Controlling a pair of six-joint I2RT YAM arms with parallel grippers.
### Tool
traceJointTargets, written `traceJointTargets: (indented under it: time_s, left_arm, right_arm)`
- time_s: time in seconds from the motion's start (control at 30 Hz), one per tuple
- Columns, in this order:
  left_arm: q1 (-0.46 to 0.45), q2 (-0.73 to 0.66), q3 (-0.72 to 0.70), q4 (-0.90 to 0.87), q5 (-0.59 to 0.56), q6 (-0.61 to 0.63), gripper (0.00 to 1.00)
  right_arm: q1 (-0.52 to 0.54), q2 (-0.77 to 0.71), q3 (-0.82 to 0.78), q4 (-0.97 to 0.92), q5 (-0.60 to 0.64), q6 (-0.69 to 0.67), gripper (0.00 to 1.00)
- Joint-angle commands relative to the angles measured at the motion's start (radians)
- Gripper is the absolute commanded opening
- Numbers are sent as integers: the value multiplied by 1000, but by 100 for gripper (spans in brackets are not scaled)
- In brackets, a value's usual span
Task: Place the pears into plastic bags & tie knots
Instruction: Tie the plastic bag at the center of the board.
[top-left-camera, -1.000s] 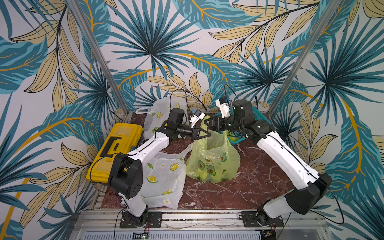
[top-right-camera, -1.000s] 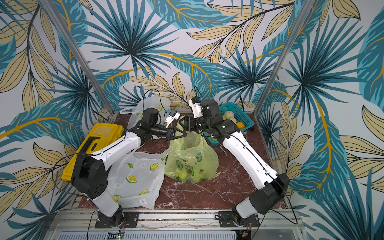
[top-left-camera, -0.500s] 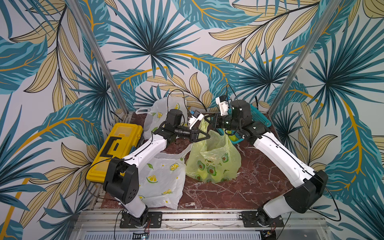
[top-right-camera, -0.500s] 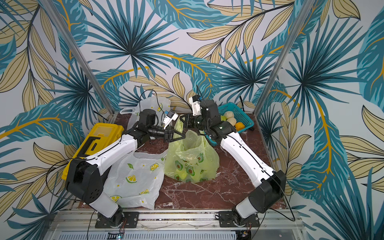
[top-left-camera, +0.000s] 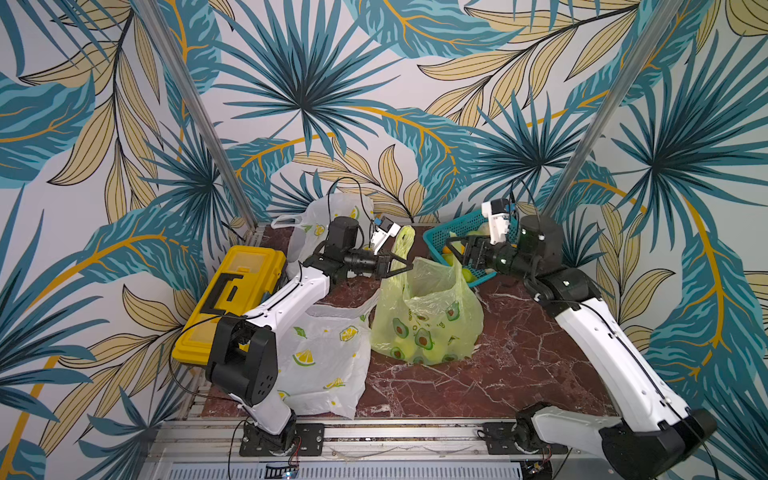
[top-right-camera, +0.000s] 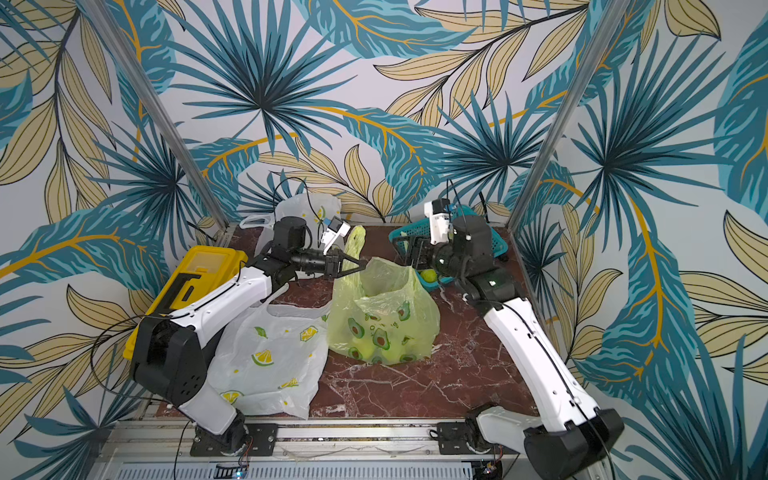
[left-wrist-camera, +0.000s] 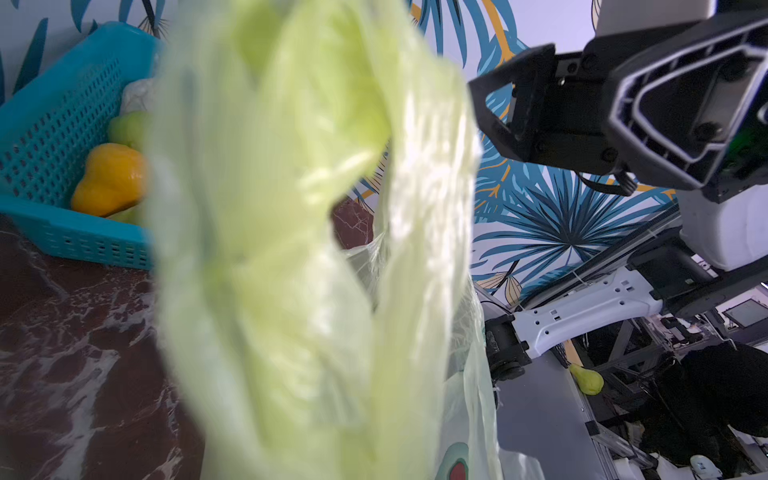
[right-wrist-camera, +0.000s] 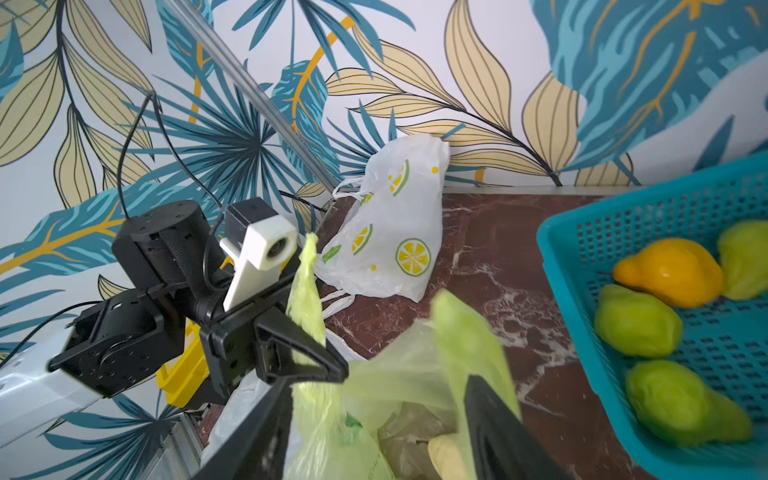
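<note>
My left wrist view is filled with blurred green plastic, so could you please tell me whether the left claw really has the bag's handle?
Observer: Yes. In the right wrist view the left claw is shut on one handle of the green bag, and the strip stands up above it.
Operator: Thank you. Is the right claw gripping anything?
Observer: No. The right claw is open over the bag's mouth, and the other handle rises unclamped beside one of its fingers.
</note>
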Motion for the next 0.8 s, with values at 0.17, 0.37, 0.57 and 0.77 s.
traceJointTargets:
  time_s: [0.17,0.37,0.57,0.77]
  left_arm:
    - [-1,13,8,11,25,-29,0]
    - [-4,7,-2,11,43,-26,0]
    - [-6,16,-2,11,69,-26,0]
    - [-4,27,-8,12,54,-47,0]
  right_arm:
    - [-12,-116,-308,117,21,-163,85]
    - [-13,-57,-362,237,-38,-177,83]
    - [-20,22,-404,392,-148,-176,68]
    - [-32,41,-434,508,-190,-122,24]
